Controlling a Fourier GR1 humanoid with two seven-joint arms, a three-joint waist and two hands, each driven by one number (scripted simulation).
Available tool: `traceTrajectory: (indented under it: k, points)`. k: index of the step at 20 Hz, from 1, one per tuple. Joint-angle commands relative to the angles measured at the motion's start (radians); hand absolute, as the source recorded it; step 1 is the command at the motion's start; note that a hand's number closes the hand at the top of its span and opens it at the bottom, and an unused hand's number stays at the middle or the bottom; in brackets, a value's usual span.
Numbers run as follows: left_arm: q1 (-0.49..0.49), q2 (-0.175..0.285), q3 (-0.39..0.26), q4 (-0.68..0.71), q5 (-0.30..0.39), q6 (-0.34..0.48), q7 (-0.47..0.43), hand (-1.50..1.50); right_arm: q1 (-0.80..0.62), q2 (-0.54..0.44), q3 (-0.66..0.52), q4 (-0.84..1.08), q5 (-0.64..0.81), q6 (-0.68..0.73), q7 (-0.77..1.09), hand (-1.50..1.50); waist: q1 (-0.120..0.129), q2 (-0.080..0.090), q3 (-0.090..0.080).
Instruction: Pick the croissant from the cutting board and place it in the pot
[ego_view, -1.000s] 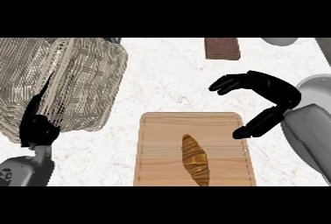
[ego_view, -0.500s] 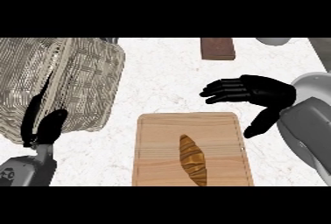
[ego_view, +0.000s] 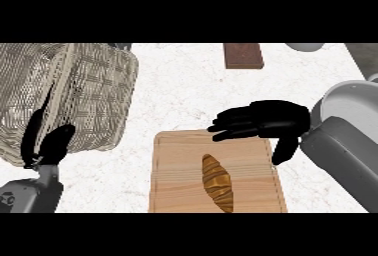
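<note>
Treat the croissant (ego_view: 218, 182), lying lengthwise along the board's (ego_view: 177, 172) middle, as light, flaky and crushable, pinching across its thick middle with the right hand (ego_view: 266, 122), loosely spread and empty over the far edge, ignoring the left hand (ego_view: 49, 144), slack-fingered at lower left.

Flat, bright, even light is spread across the white counter (ego_view: 184, 85), seemingly from overhead. The pale wood of the cutting board (ego_view: 177, 175) is shown in bands of lighter and darker tone from edge to edge, and its grain is kept readable. The croissant (ego_view: 217, 182) is picked out by small bright streaks along its ridges. The black right hand (ego_view: 269, 120) is reduced almost to a silhouette, relieved only by a dull grey sheen on the fingers; the left hand (ego_view: 52, 145) is rendered just as dark against the basket (ego_view: 96, 85). The weave is shaded darker in its gaps. Soft grey gradients are seen on the pot (ego_view: 347, 100).
</note>
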Motion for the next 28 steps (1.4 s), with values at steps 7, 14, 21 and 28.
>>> traceTrajectory:
  k: [7, 14, 21, 28]
  points:
    - [-0.129, 0.018, 0.028, 0.09, -0.038, -0.05, -0.019, 0.0, 0.051, 0.104, 0.08, 0.057, 0.156, 0.032, 0.059, -1.5, -0.013, 0.007, -0.004]
    - [-0.015, 0.016, 0.069, 0.018, -0.022, -0.097, -0.049, 0.0, 0.136, 0.125, 0.042, 0.013, 0.227, 0.016, 0.015, -1.5, -0.009, 0.004, -0.004]
    - [-0.134, -0.026, 0.066, 0.121, -0.071, -0.077, -0.055, 0.0, 0.148, 0.21, 0.025, -0.032, 0.289, 0.028, 0.084, -1.5, -0.016, 0.005, -0.004]
    - [-0.008, -0.053, 0.046, 0.024, -0.076, -0.107, -0.086, 0.0, 0.221, 0.25, 0.019, 0.065, 0.417, -0.083, 0.089, -1.5, -0.006, 0.005, -0.003]
